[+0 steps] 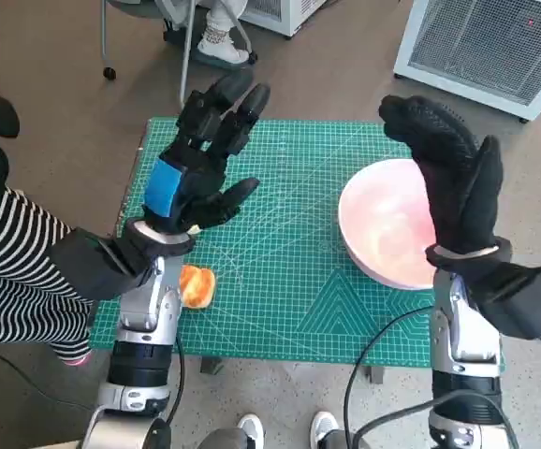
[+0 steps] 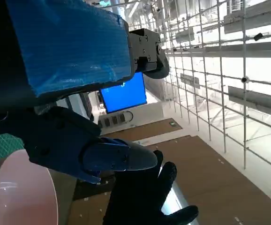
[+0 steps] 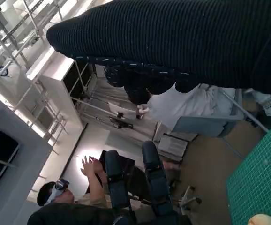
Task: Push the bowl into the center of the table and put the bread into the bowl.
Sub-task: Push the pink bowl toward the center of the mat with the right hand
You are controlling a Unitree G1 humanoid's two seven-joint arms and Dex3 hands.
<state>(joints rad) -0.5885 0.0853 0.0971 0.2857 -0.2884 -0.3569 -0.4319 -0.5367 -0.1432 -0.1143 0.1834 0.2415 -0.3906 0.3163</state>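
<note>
Knitted right hand [image 1: 453, 182] above smooth round pink bowl [image 1: 387, 224]

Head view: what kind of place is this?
Probably a robotics lab or workshop: a green cutting mat covers the small table, white vented equipment cabinets stand on the bare floor, and a person sits nearby wearing a headset.

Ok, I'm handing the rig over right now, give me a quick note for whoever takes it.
Left hand: open, raised over the mat's left part, holding nothing.
Right hand: open, upright at the bowl's right side; not touching it.
Bowl: on the right part of the mat, not centred, nothing in it.
Bread: on the mat near its left front, beside the left forearm.
Done: nothing.
Left: push bowl to centre, put bread in it.
</note>
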